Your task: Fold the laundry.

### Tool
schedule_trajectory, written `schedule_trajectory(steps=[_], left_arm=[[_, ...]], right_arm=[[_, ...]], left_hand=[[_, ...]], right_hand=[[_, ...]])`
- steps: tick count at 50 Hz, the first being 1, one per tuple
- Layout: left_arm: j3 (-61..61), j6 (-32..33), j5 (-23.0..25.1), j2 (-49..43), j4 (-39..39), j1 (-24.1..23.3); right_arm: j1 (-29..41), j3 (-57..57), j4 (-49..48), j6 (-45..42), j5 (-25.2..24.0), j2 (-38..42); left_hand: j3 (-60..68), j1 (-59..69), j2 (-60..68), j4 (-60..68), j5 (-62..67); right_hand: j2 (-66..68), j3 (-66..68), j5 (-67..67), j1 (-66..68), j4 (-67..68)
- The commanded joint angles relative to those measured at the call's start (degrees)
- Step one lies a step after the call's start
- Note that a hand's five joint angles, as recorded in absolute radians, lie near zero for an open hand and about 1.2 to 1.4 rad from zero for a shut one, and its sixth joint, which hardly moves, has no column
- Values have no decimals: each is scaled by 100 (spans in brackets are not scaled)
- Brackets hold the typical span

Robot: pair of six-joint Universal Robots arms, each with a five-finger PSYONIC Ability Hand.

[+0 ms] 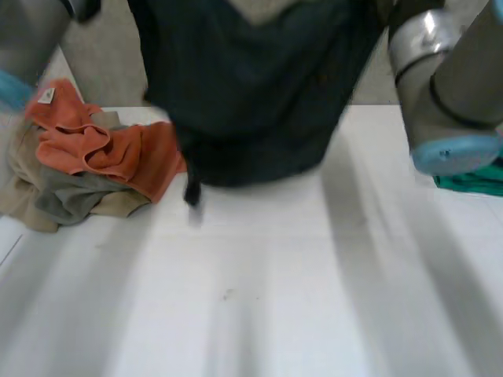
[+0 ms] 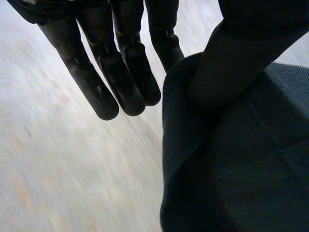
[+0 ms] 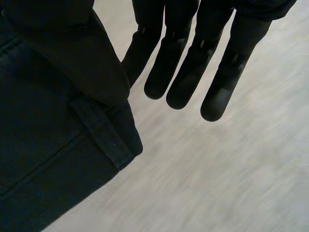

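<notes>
A dark navy garment (image 1: 251, 86) hangs in the air between my two arms, its lower edge just above the far part of the white table (image 1: 275, 298). A short dark strip (image 1: 191, 192) dangles from its hem. In the left wrist view my left hand (image 2: 120, 72) keeps its fingers straight while the thumb pinches an edge of the garment (image 2: 231, 164) beside them. In the right wrist view my right hand (image 3: 183, 72) does the same, thumb pressed on the garment (image 3: 43, 145) near a belt loop (image 3: 101, 137).
A heap of orange, beige and grey clothes (image 1: 86, 157) lies at the table's back left. A green cloth (image 1: 475, 181) sits at the right edge under my right arm (image 1: 448, 86). Bare table stretches toward the front.
</notes>
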Motion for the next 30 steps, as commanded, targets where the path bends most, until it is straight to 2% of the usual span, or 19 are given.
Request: schedule_trajectory(steps=[1, 9, 13, 16, 17, 18, 19, 21, 22, 23, 24, 27, 30], left_arm=[[109, -403, 16, 47, -113, 38], [-1586, -324, 104, 126, -148, 248], [-2720, -175, 280, 109, -122, 354], [-3686, 132, 587, -49, -78, 398], [-3820, 203, 640, -119, -60, 407], [-3943, 282, 675, -198, -43, 407], [-4109, 439, 754, -382, -34, 416], [-4207, 572, 816, -532, -34, 407], [-4260, 712, 825, -637, -69, 390], [-4287, 774, 816, -691, -113, 372], [-4304, 905, 738, -691, -287, 363], [-4348, 968, 571, -455, -472, 372], [-4506, 995, 351, 2, -552, 389]], right_arm=[[27, 259, -354, 52, -95, -571], [-16, 1490, 577, -1, -139, -695], [-69, 2228, 1281, -10, -174, -511], [-34, 2817, 1589, -36, -209, -229], [-25, 3010, 1494, -19, -235, -37], [-17, 3090, 1414, -19, -244, 60], [-17, 3221, 1240, -45, -236, 227], [-17, 3293, 1107, -54, -209, 342], [-8, 3302, 1028, -63, -183, 421], [-8, 3302, 1009, -54, -157, 430], [-25, 3293, 1009, -19, -87, 422], [-52, 3293, 1097, 16, -86, 256], [-148, 3319, 1281, 43, -138, -78]], left_hand=[[1181, 1321, 1146, 1138, 1365], [1181, 1321, 1146, 1138, 1365], [1181, 1321, 1146, 1138, 1365], [1181, 1321, 1146, 1138, 1365], [1181, 1321, 1146, 1138, 1365], [1181, 1321, 1146, 1138, 1365], [251, 390, 215, 208, 434], [-1414, -1275, -1450, -1457, -1231], [-3172, -3033, -3208, -3216, -2989], [-3806, -3667, -3841, -3849, -3622], [-3979, -3839, -4014, -4022, -3795], [-4616, -4476, -4651, -4659, -4432], [-5057, -4918, -5093, -5100, -4874]], right_hand=[[1287, 1191, 1185, 1555, 1144], [1287, 1191, 1185, 1555, 1144], [1287, 1191, 1185, 1555, 1144], [1287, 1191, 1185, 1555, 1144], [302, 207, 200, 571, 160], [-107, -203, -209, 161, -250], [-1094, -1189, -1196, -825, -1237], [-2124, -2220, -2226, -1856, -2267], [-3112, -3208, -3215, -2844, -3255], [-3405, -3501, -3508, -3137, -3548], [-4374, -4470, -4476, -4106, -4517], [-5713, -5809, -5815, -5445, -5856], [-5713, -5809, -5815, -5445, -5856]])
